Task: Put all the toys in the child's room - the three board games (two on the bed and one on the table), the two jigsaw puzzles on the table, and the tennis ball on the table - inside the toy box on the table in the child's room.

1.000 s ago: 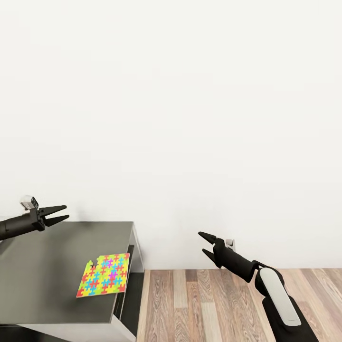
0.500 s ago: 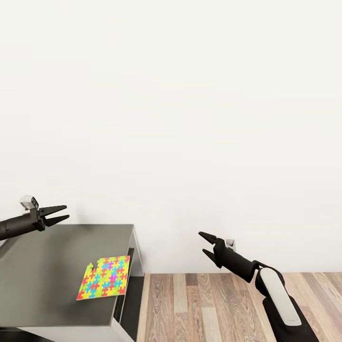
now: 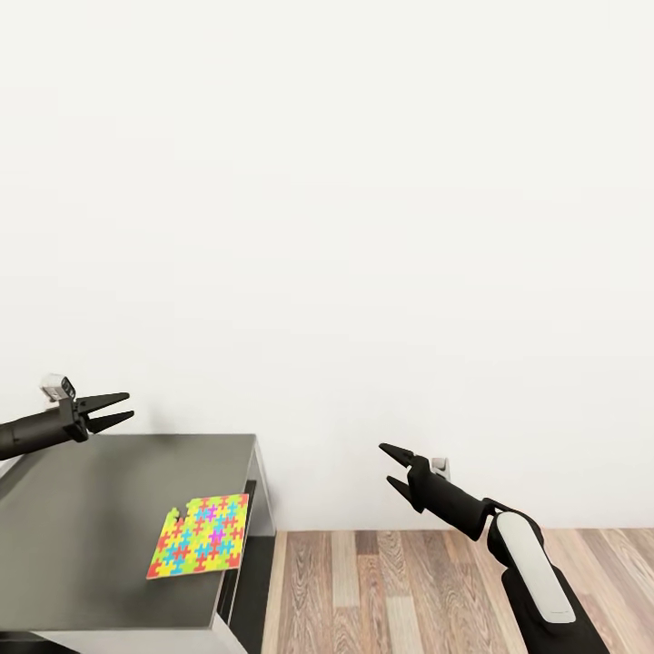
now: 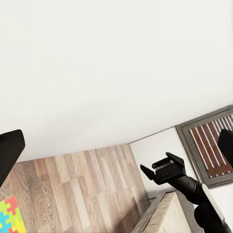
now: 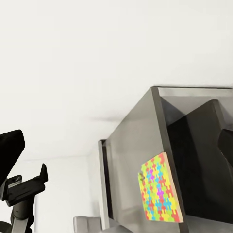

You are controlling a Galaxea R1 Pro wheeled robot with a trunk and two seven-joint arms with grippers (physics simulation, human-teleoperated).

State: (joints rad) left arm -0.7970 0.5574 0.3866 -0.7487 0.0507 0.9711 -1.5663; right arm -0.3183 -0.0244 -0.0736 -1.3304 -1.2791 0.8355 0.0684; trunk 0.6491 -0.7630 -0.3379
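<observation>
While a big plain white wall (image 3: 363, 227) takes up most of the head view, a dark grey desk (image 3: 82, 536) sits low at the left, with a wood-plank floor (image 3: 409, 590) beside it. One jigsaw puzzle (image 3: 200, 549) lies flat on the desk, close to the desk's right edge and front corner. It is a rectangle, a little longer from left to right than from front to back, and it is turned a little so its edges do not line up with the desk's edges.

The left hand (image 3: 116, 411) hangs over the back of the desk, well apart from the puzzle. Its two fingers are spread and it holds nothing. The right hand (image 3: 391, 466) hangs over the floor, off to the right of the desk. Its fingers are spread too, and it holds nothing.

From the right wrist view you can see under the desk top to dark open shelves (image 5: 194, 160), with the puzzle (image 5: 159, 194) by the edge. From the left wrist view you can see a vent grille (image 4: 211, 144) and just a corner of the puzzle (image 4: 8, 218).
</observation>
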